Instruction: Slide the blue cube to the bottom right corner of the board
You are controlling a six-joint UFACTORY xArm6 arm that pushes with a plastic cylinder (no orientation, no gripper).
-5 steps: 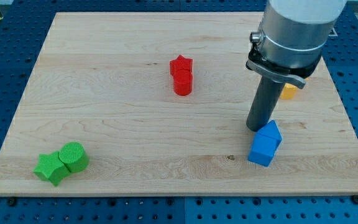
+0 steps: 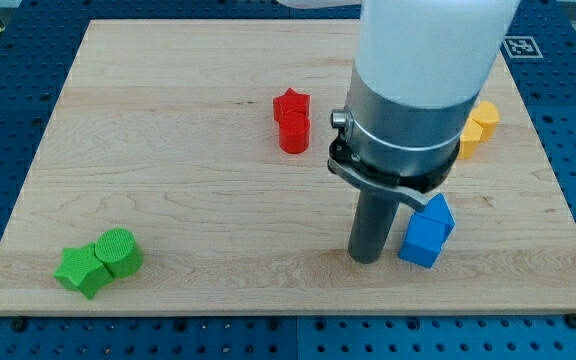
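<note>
Blue cube (image 2: 427, 231) sits right of centre near the board's (image 2: 168, 200) bottom edge, short of the bottom right corner. My tip (image 2: 367, 259) is just beside its left face, contact unclear. No fingers on this rig, just a rod. Push rightward and slightly down, centred on the face so it doesn't spin off.

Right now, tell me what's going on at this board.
I am an arm with a rod, working on sliding the blue cube to the bottom right corner of the wooden board. My tip sits on the board just off the cube's left side in the view. The cube lies some way short of that corner. The red blocks, green blocks and yellow block sit apart from it.
</note>
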